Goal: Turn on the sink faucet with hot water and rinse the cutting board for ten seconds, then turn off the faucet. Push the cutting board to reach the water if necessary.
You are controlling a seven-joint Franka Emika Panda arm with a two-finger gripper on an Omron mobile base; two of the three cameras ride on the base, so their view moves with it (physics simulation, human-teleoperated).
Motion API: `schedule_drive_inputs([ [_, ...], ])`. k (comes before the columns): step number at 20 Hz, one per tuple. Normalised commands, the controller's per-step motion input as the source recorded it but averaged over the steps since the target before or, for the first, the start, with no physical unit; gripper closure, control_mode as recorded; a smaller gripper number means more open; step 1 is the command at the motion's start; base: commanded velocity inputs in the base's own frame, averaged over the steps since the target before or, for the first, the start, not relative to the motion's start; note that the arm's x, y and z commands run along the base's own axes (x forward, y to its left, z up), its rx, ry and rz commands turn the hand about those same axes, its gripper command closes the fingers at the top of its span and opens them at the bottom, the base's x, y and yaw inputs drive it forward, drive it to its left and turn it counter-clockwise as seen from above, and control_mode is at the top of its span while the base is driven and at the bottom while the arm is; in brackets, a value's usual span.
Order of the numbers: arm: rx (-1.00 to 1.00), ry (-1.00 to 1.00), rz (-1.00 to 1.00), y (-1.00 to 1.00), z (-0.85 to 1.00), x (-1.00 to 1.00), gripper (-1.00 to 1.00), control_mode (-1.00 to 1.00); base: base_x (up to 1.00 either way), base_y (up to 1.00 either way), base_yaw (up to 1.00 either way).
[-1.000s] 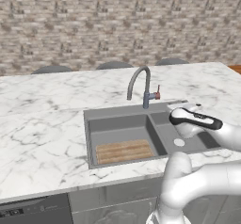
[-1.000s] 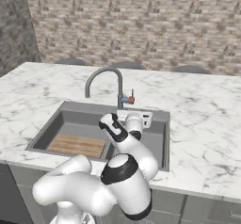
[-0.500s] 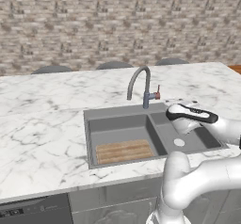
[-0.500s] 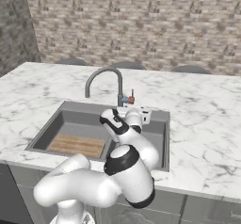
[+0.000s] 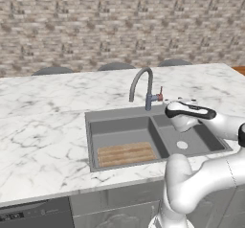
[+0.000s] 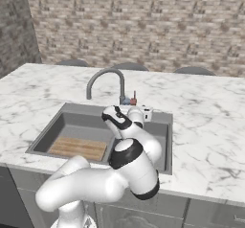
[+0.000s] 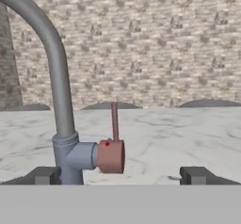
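Observation:
The sink faucet (image 5: 145,83) arches over the dark grey sink (image 5: 119,116), its small reddish lever (image 5: 160,96) standing upright on the right side. In the hand view the lever (image 7: 114,124) and its reddish cap sit just ahead of my gripper (image 7: 120,176), which is open with fingertips (image 7: 44,175) spread wide on either side. My gripper (image 5: 185,100) hovers just right of the lever, apart from it. The cutting board (image 5: 125,154) lies flat in the left basin, also visible from the right side as the cutting board (image 6: 78,148). I see no water at the spout.
A round pale drain (image 5: 182,145) sits in the right basin. White marble counter (image 5: 43,126) surrounds the sink. Dark stool backs (image 5: 52,70) line the far edge before a brick wall. A dishwasher front (image 5: 33,215) is at the lower left.
My hand has moved up and back toward the faucet lever, closing the gap. The board and faucet have not moved.

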Motion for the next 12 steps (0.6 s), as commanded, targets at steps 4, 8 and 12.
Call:
schedule_drive_inputs([
  [4,0.0,0.0,0.0,0.0,0.0,0.44,-1.0,-1.0,0.0,0.0,0.0],
  [8,0.0,0.0,0.0,0.0,0.0,0.35,-1.0,-1.0,0.0,0.0,0.0],
  [12,0.0,0.0,0.0,0.07,0.0,0.16,-1.0,-1.0,0.0,0.0,0.0],
])
